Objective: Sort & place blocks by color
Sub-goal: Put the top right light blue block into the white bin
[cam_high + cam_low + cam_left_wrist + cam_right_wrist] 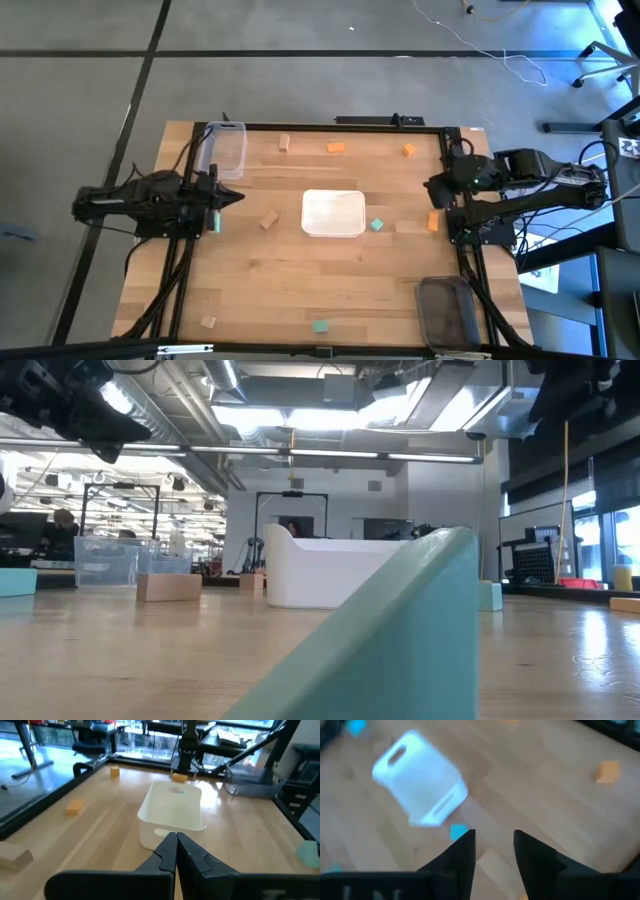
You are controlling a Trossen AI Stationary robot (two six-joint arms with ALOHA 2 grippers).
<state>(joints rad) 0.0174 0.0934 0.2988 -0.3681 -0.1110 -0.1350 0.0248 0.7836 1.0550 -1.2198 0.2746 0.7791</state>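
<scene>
Hovering at the table's right edge, the right gripper has its fingers parted and empty, apparently lining up on the blocks: a teal block lies just beside the white tray. Left gripper waits clenched shut, empty, at the left edge

The worktop is pale wood with a straight plank grain, framed in black. The square tray at its middle is plain white. Scattered blocks come in three colours: orange, teal green and natural light wood. One tub is clear; the other looks smoky grey, perhaps only shadowed. Both arms are dark, nearly black.
</scene>
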